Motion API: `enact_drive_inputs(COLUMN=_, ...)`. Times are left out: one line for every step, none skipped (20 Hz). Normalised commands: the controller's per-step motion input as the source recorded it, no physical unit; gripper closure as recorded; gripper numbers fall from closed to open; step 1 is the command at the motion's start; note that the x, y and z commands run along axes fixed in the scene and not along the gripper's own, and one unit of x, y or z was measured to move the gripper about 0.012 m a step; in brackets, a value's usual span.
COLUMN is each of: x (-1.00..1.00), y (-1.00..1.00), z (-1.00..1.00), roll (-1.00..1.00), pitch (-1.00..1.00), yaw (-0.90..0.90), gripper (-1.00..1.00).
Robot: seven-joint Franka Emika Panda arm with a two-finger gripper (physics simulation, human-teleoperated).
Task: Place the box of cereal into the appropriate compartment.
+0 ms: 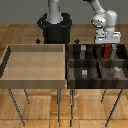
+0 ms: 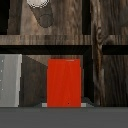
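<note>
The box of cereal (image 1: 106, 50) is a small red upright box, held under my gripper (image 1: 107, 44) at the far cell on the exterior view's right of the dark-brown striped bin (image 1: 70, 65). In the wrist view the red box (image 2: 64, 82) fills the middle, with fingertips (image 2: 45, 104) just showing at its sides. The jaws appear shut on it. A tall pale-grey block (image 2: 10, 80) stands beside the box in the same cell (image 2: 35, 75); in the exterior view the block (image 1: 113, 50) is just next to the box.
A light wooden undivided tray (image 1: 10, 62) stands at the exterior view's left of the bin. Small low grey shapes sit in the near cells (image 1: 85, 73) (image 1: 116, 70). A pale cylinder (image 2: 37, 4) lies in a neighbouring cell. The robot base (image 1: 55, 27) is behind.
</note>
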Motion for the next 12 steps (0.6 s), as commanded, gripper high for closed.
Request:
enact_drive_inputs(x=0.00, y=0.00, z=-1.00, roll=0.00, pitch=0.00, yaw=0.00, gripper=1.00)
enact_drive_inputs(x=0.00, y=0.00, z=0.00, roll=0.00, pitch=0.00, yaw=0.00, gripper=1.00)
enact_drive_inputs(x=0.00, y=0.00, z=0.00, roll=0.00, pitch=0.00, yaw=0.00, gripper=-1.00)
enact_drive_inputs(x=0.00, y=0.00, z=0.00, roll=0.00, pitch=0.00, yaw=0.00, gripper=-1.00)
enact_drive_inputs(x=0.00, y=0.00, z=0.00, roll=0.00, pitch=0.00, yaw=0.00, gripper=-1.00)
enact_drive_inputs(x=0.00, y=0.00, z=0.00, roll=0.00, pitch=0.00, yaw=0.00, gripper=-1.00)
enact_drive_inputs(x=0.00, y=0.00, z=0.00, roll=0.00, pitch=0.00, yaw=0.00, gripper=-1.00)
enact_drive_inputs(x=0.00, y=0.00, z=0.00, roll=0.00, pitch=0.00, yaw=0.00, gripper=-1.00)
enact_drive_inputs(x=0.00, y=0.00, z=0.00, roll=0.00, pitch=0.00, yaw=0.00, gripper=-1.00)
enact_drive_inputs(x=0.00, y=0.00, z=0.00, roll=0.00, pitch=0.00, yaw=0.00, gripper=-1.00)
enact_drive_inputs(x=0.00, y=0.00, z=0.00, roll=0.00, pitch=0.00, yaw=0.00, gripper=-1.00)
enact_drive_inputs(x=0.00, y=0.00, z=0.00, roll=0.00, pitch=0.00, yaw=0.00, gripper=-1.00)
